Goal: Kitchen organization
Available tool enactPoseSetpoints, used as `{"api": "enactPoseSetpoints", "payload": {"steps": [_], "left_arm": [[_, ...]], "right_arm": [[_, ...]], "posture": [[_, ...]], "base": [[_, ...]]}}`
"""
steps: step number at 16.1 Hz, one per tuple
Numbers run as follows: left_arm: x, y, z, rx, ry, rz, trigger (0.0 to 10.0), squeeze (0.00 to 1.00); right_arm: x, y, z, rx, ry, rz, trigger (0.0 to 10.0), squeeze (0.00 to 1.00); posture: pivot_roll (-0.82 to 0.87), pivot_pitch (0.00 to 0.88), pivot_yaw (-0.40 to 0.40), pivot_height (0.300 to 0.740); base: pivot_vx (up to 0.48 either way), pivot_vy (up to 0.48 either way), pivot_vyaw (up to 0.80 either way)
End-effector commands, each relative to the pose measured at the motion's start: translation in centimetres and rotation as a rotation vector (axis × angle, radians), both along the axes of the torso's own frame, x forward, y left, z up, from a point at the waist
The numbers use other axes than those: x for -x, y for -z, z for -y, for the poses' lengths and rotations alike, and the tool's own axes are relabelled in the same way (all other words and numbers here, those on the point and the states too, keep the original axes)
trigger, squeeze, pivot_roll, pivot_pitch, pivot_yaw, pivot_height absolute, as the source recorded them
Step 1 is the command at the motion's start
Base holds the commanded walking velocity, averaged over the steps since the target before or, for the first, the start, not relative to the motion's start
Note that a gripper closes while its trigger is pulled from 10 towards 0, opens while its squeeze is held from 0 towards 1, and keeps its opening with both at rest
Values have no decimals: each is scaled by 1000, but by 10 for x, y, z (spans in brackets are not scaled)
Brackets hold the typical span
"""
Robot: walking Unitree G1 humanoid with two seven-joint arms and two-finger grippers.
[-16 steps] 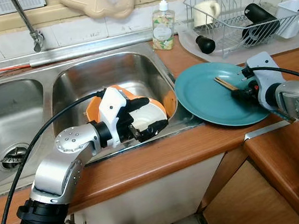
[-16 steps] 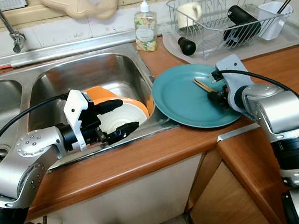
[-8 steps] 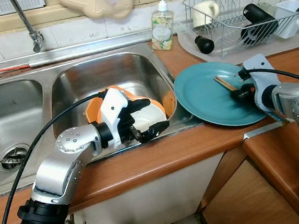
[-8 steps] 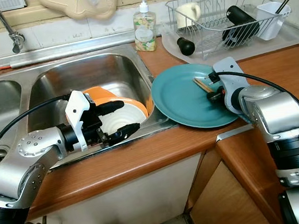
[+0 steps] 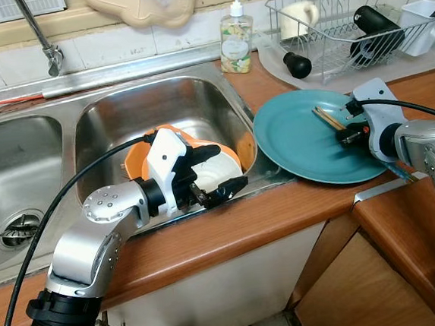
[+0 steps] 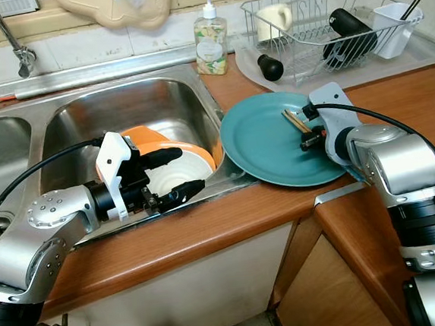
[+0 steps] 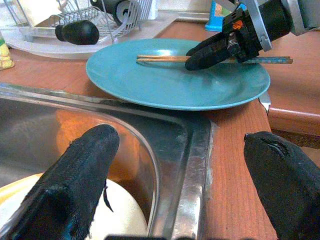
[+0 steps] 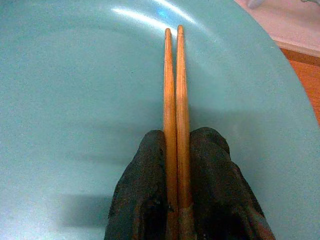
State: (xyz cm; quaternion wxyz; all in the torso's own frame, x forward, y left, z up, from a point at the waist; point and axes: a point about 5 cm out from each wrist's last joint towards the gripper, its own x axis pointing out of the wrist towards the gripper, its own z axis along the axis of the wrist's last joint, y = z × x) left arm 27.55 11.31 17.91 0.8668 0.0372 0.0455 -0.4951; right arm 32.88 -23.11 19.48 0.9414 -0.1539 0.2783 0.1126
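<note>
Wooden desk (image 5: 231, 234) edge runs along the near side. Left gripper (image 5: 220, 170) sits at the near rim of the right sink basin (image 5: 114, 115), fingers (image 7: 80, 177) spread wide, holding nothing. Just under and beyond it in the basin, a white bowl (image 5: 217, 171) rests in an orange bowl (image 5: 137, 158), both tilted against the basin's near wall.

Right of the basin, a teal plate (image 5: 300, 144) lies on the desk, its left edge overlapping the sink rim. Right gripper (image 6: 307, 136) is over the right part of the plate, fingers (image 8: 142, 200) pressed together, pinching a pair of wooden chopsticks (image 8: 173, 100). Chopsticks lie side by side, touching, tips pointing away from the gripper over the plate's surface; can't tell if the tips touch the plate.

Left of all this, the second sink basin (image 5: 16, 173) with its drain (image 5: 17, 226).

Farther back: soap dispenser (image 5: 237, 35) on the sink's far right corner, faucet (image 5: 43, 41) at far left. Far right, wire dish rack (image 5: 342, 22) on a drain tray, holding a cream mug (image 5: 300, 15), a black bottle (image 5: 377, 27) lying down, and a white utensil cup (image 5: 426, 23). A black round-ended item (image 5: 297, 64) lies just in front of the rack on the tray.
</note>
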Motion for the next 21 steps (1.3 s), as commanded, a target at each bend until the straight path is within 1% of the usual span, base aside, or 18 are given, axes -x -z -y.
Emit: {"api": "enactPoseSetpoints", "payload": {"steps": [1,3,5,7,8,9,10,11,12,13,14,15,16,17,18,19,20,21], "left_arm": [[1,-5,1,-2,9,16,10000,43],[0,-6,0,-1,4,18,10000,43],[-2,-7,-2,1,-8,22,10000,39],[-4,-8,-3,-1,-21,27,10000,24],[-6,-9,-2,2,-26,31,10000,0],[-7,-10,-2,5,-29,34,10000,0],[-9,-13,-2,20,-41,43,10000,0],[-12,-15,-2,38,-51,48,10000,0],[-14,-20,-2,82,-59,49,10000,0],[-16,-25,-2,122,-64,47,10000,0],[-18,-31,-1,188,-66,39,10000,0],[-19,-37,1,248,-50,19,10000,180],[-20,-42,2,307,-36,7,10000,957],[-23,-47,4,358,-33,3,10000,1000],[-25,-49,5,378,-41,0,10000,1000],[-30,-52,7,442,-56,-31,10000,792],[-33,-57,11,524,-45,-64,10000,180],[-34,-59,15,563,-28,-91,10000,0]], "right_arm": [[-2,-10,-1,-19,6,34,0,0],[-2,-19,1,-33,18,68,0,0],[0,-30,0,-68,17,114,0,0],[4,-41,-2,-131,4,152,0,0],[5,-47,-3,-178,-12,183,0,0],[7,-51,-5,-222,-31,202,0,0],[9,-57,-8,-298,-61,230,0,0],[11,-59,-10,-353,-78,245,0,0],[14,-61,-13,-414,-96,263,0,0],[16,-62,-14,-450,-110,275,0,0],[19,-63,-19,-494,-153,299,0,0],[23,-65,-26,-531,-217,334,0,0],[29,-63,-33,-535,-283,338,0,0],[34,-61,-43,-551,-351,338,0,0],[37,-61,-46,-563,-377,339,0,0],[42,-60,-54,-589,-437,336,0,0],[46,-59,-60,-610,-483,339,0,0],[50,-59,-65,-624,-521,339,0,0]], "posture": [[-147,0,31,740],[-149,0,33,740],[-153,0,42,740],[-154,0,46,740],[-155,0,50,740],[-155,0,50,740],[-157,0,54,740],[-156,0,57,740],[-156,0,58,740],[-154,0,58,740],[-154,0,58,740],[-155,0,58,740],[-157,0,58,740],[-157,0,58,740],[-157,0,59,740],[-157,0,59,740],[-157,0,59,740],[-157,0,59,740]], "base": [[0,0,0],[0,0,0],[0,0,0],[0,0,0],[0,0,0],[0,0,0],[0,0,0],[0,0,0],[0,0,0],[0,0,0],[0,0,0],[0,0,0],[0,0,0],[0,0,0],[0,0,0],[0,0,0],[0,0,0],[0,0,0]]}}
